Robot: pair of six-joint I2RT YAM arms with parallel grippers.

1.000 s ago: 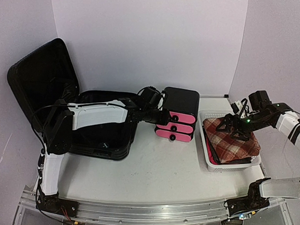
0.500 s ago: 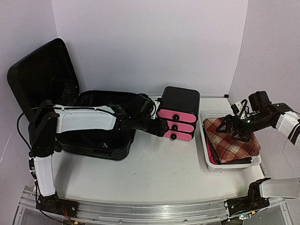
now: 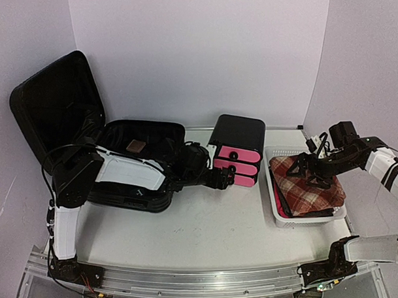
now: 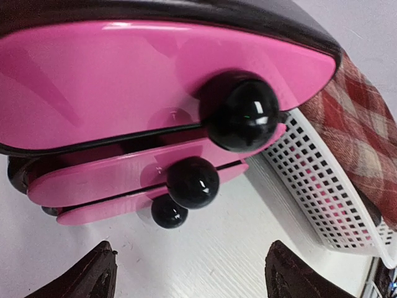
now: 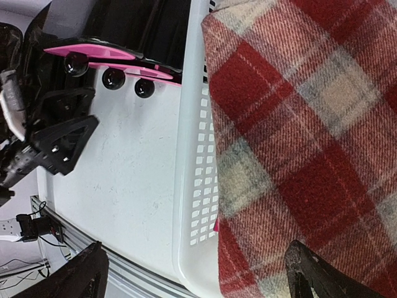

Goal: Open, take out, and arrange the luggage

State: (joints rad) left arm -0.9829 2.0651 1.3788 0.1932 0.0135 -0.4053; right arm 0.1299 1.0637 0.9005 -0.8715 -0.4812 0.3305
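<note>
The luggage (image 3: 60, 105) is a big black hard-shell suitcase at the left, its lid propped upright and its base (image 3: 141, 190) lying open on the table. A small brownish item (image 3: 137, 146) lies inside. My left gripper (image 3: 225, 179) hovers low over the table just in front of a black box with pink drawer fronts (image 3: 238, 147). In the left wrist view the gripper (image 4: 195, 279) is open and empty, facing the pink drawers (image 4: 124, 87) and their black knobs (image 4: 239, 112). My right gripper (image 3: 312, 171) hangs open over a red plaid cloth (image 3: 308, 184). In its own view the right gripper (image 5: 198, 276) holds nothing.
A white mesh basket (image 3: 276, 212) at the right holds the plaid cloth (image 5: 310, 124), and its rim (image 5: 192, 155) stands close beside the drawer box (image 5: 118, 56). White walls enclose the table at the back and sides. A metal rail (image 3: 190, 280) runs along the near edge.
My left gripper opened, let go of the drawer box and drew back and down toward the table. The left arm dropped lower, uncovering the suitcase's inside. The right arm stayed still.
</note>
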